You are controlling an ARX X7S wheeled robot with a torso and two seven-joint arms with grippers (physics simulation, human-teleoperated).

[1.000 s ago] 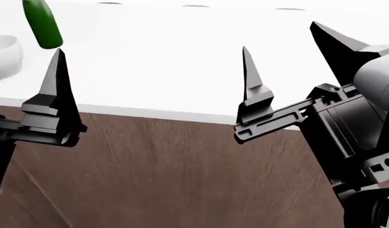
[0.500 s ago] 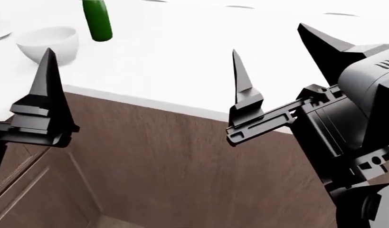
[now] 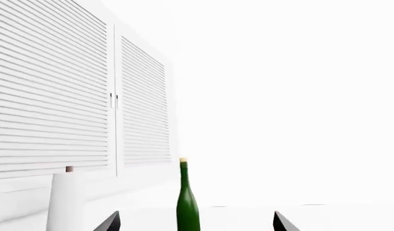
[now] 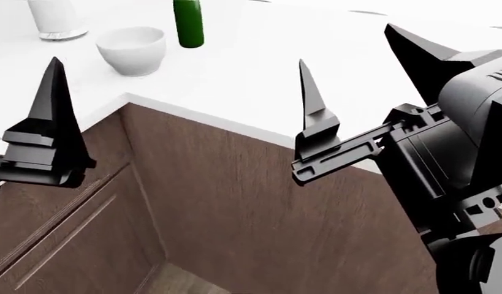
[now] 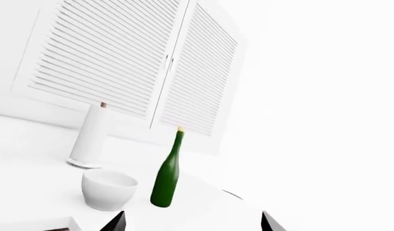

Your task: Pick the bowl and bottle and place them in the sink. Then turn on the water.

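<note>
near counter (image 4: 234, 67) corner: bowl (image 4: 131, 50) beside bottle (image 4: 187, 23); both hands, left (image 4: 50, 125) & right (image 4: 373, 92), released, short of edge.

No text, label, brand, number or sign is readable anywhere; the bottle (image 5: 166, 178) carries no legible label.

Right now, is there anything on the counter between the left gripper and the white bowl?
No. In the head view only bare white countertop lies between the left gripper and the bowl; the bottle stands beyond.
</note>
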